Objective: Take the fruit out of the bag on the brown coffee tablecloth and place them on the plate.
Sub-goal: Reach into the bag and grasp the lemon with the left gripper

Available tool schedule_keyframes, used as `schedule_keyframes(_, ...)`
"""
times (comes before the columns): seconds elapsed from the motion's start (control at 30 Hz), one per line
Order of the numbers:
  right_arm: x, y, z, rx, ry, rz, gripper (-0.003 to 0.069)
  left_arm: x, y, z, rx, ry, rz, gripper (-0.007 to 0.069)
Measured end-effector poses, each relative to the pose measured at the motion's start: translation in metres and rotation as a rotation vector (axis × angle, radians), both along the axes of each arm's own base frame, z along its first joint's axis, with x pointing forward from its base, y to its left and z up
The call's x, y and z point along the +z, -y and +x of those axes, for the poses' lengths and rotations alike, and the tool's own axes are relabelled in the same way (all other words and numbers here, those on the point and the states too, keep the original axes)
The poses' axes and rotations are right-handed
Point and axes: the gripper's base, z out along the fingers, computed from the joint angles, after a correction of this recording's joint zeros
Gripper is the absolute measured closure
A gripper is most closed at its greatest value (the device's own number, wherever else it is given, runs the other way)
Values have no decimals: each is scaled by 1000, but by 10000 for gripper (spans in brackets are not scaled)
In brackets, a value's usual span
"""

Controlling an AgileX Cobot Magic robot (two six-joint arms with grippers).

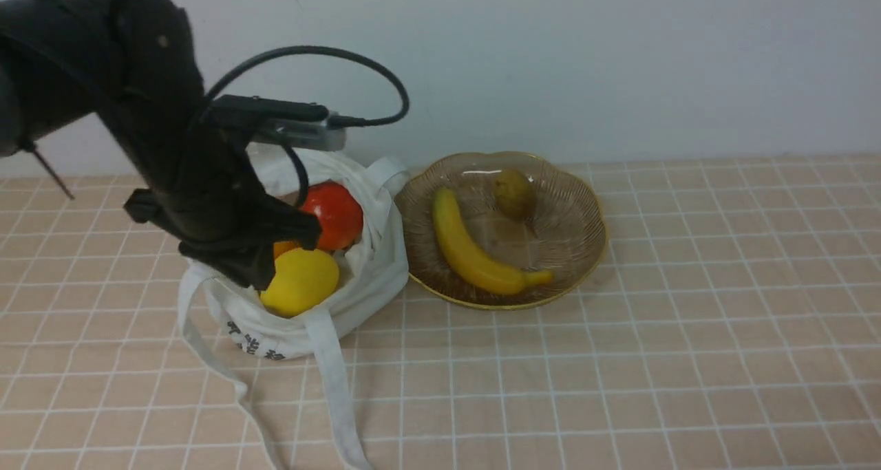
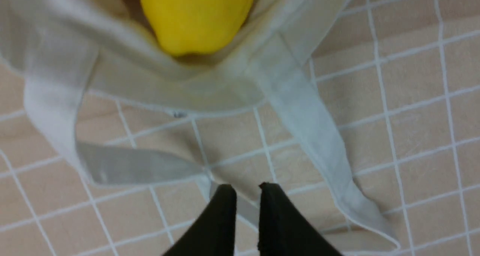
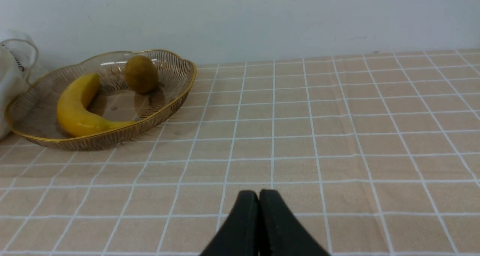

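The white bag sits open on the pinkish-tan grid tablecloth. Inside it lie a glossy red fruit, a yellow lemon and a sliver of an orange one. My left gripper hangs over the bag's near left side, beside the lemon. In the left wrist view the left gripper is empty with a narrow gap between its jaws, and the lemon lies in the bag. The amber plate stands right of the bag. My right gripper is shut and empty over bare cloth.
The plate holds a banana and a brownish-green fruit; both show in the right wrist view, banana and fruit. The bag's long straps trail toward the front edge. A wall stands behind.
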Motion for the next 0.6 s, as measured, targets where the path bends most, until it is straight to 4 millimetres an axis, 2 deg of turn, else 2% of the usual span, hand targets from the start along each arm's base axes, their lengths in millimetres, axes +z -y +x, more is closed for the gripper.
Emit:
schedule_keyframes(0.13, 0, 0, 0, 0, 0, 1, 673, -17, 10, 19, -34, 29, 42, 391)
schedule_keyframes(0.3, 0, 0, 0, 0, 0, 1, 673, -37, 13, 38, -50, 108, 56, 195)
schedule_keyframes(0.33, 0, 0, 0, 0, 0, 1, 673, -43, 14, 43, -55, 131, 55, 127)
schedule_keyframes(0.37, 0, 0, 0, 0, 0, 1, 673, -43, 14, 43, -55, 134, 55, 120)
schedule_keyframes(0.5, 0, 0, 0, 0, 0, 1, 673, -61, 17, 52, -61, 133, 57, -15)
schedule_keyframes(0.6, 0, 0, 0, 0, 0, 1, 673, -75, 18, 54, -62, 100, 65, -41)
